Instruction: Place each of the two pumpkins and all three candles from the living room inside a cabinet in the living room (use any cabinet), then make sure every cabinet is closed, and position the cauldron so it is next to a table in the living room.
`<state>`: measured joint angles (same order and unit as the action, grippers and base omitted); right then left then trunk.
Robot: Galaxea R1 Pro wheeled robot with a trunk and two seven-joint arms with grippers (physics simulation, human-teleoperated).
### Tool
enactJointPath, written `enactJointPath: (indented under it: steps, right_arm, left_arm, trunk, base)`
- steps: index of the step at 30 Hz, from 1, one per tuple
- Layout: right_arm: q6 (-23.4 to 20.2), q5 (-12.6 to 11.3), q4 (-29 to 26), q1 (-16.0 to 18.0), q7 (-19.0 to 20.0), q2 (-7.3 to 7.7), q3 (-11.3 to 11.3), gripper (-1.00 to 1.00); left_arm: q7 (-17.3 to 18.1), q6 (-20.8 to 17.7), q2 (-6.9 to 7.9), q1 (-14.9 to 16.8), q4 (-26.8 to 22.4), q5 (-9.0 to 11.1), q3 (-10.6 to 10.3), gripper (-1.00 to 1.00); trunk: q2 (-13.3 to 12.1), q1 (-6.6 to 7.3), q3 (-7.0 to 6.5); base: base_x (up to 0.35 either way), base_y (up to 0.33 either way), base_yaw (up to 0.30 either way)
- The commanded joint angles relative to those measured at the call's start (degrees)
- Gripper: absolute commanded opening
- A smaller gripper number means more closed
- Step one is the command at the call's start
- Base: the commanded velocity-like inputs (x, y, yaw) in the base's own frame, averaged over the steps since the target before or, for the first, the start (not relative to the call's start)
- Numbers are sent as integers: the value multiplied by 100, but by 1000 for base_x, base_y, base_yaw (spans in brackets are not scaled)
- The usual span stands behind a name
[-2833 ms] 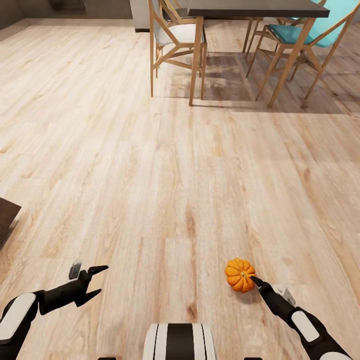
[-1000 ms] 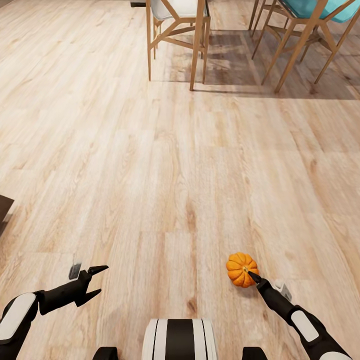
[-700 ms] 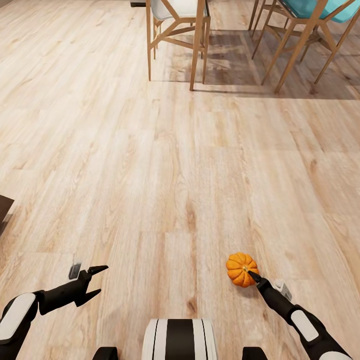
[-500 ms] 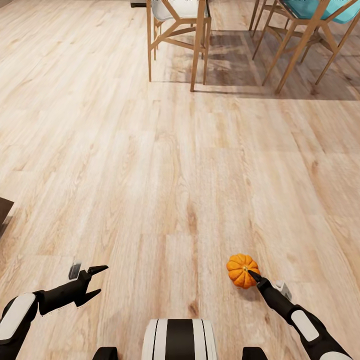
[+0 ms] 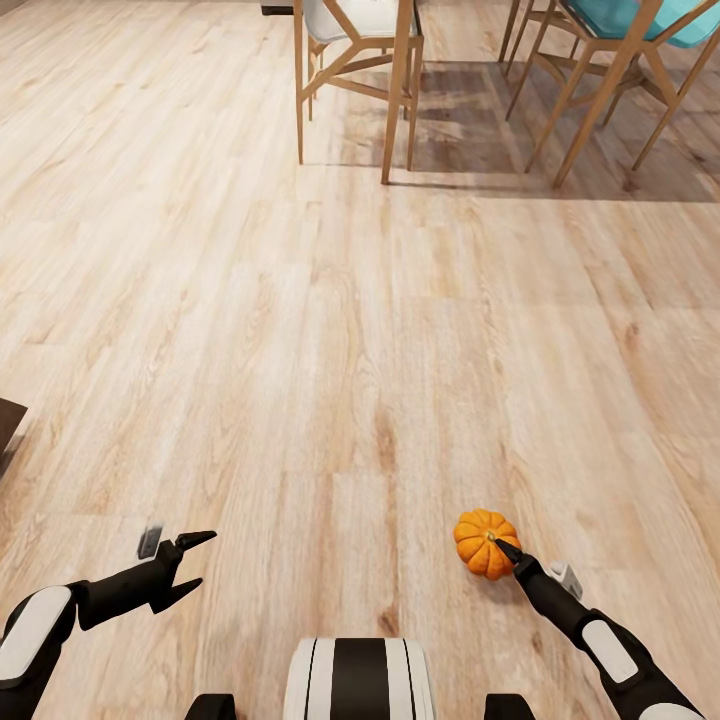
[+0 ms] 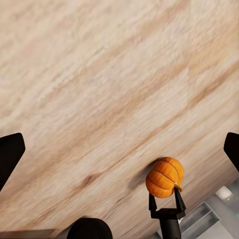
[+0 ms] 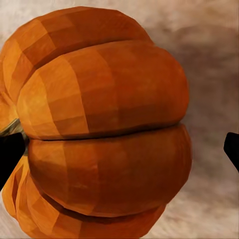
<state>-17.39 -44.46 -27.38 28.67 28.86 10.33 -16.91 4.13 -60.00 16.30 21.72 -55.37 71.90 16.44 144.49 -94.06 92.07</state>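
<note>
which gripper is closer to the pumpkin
Right. The right gripper is at the pumpkin, its fingers around it. The left gripper hangs open over bare floor, well off to the pumpkin's left.

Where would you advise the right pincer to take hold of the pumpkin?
Grip the pumpkin across its ribbed middle, coming at its ribbed flank as the right pincer does: the round body bulges widest there, and the ribs' grooves probably steady the fingers.
</note>
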Motion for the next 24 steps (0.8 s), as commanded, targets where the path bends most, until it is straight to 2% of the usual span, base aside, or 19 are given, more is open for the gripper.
enactJointPath:
  steps: [1,14,15,24]
  right_arm:
    - [21,78,13,-2,-151,1,-5,100]
    - [14,78,15,-2,-152,4,-9,100]
    - [11,78,18,-2,-152,4,-7,-100]
    - [13,78,20,-2,-152,4,-11,-100]
  left_arm:
    - [0,0,-2,0,1,0,-1,100]
    - [0,0,-13,-1,0,-1,-1,100]
    - [0,0,-13,0,0,-2,-1,100]
    - [0,0,-13,1,2,-2,-1,100]
  trunk:
    - [0,-1,0]
    - [0,-1,0]
    - [0,-1,0]
    - [0,-1,0]
  base:
    - [19,3,0]
    - [2,0,0]
    - [0,0,0]
    - [0,0,0]
